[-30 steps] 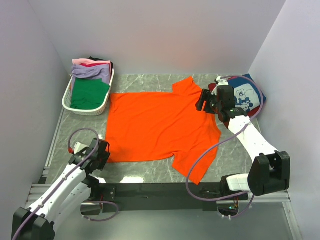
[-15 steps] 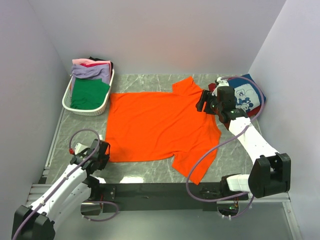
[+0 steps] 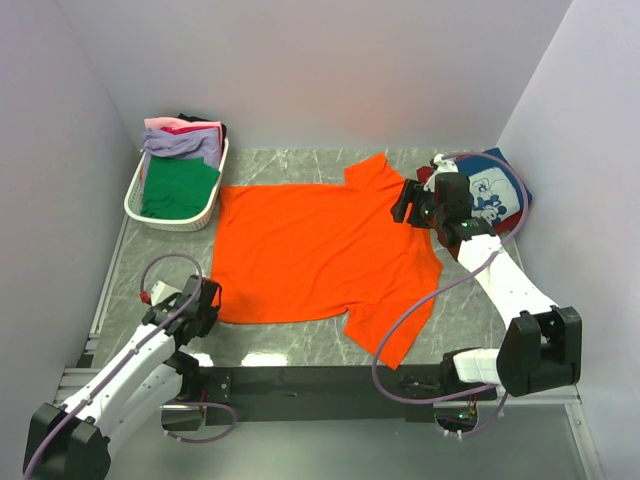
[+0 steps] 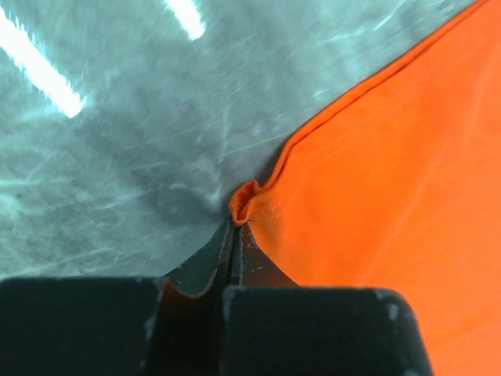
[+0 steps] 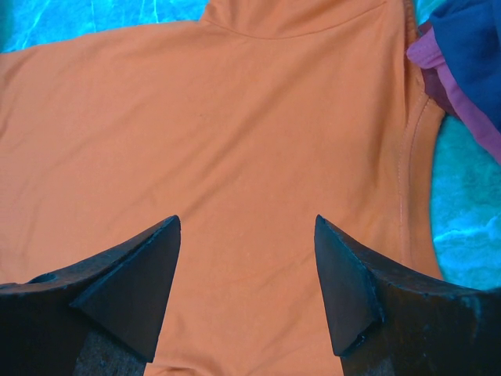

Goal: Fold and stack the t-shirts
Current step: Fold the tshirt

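The left tool has just closed on the orange t-shirt at its corner, lower left of the top view. The right tool stands wide above the shirt, so folding can likely start.

T-shirt on table, basket far-left, seemingly folded tee far-right

Top view's evenly lit and sharp, soft shadows only. Left wrist cam: streaky white glare on the marble table, left gripper dark and blurry up close. Right wrist cam looks teal-tinted, right gripper soft.
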